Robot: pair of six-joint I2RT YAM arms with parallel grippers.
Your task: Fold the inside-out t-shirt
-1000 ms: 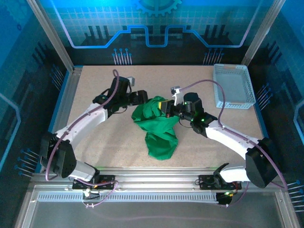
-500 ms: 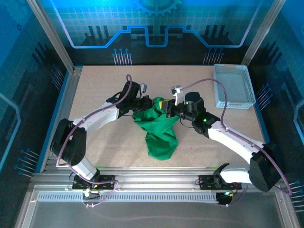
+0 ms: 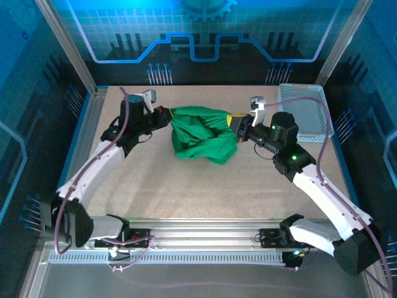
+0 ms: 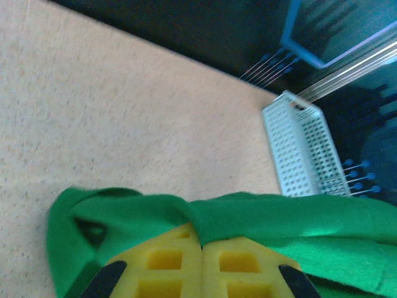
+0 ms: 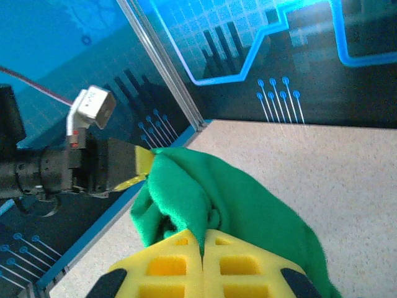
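The bright green t-shirt hangs bunched between both arms above the far middle of the table. My left gripper is shut on its left edge, where green cloth is pinched between the yellow pads. My right gripper is shut on the right edge, a fold of the shirt caught between its yellow pads. In the right wrist view the left gripper shows across the cloth. The tag is hidden.
A white mesh basket stands at the far right of the table, also seen as the basket in the left wrist view. Metal frame posts and blue walls ring the tabletop.
Both grippers rose and spread apart toward the back, lifting the shirt off the table and stretching it between them. The shirt's lower part no longer trails toward the front.
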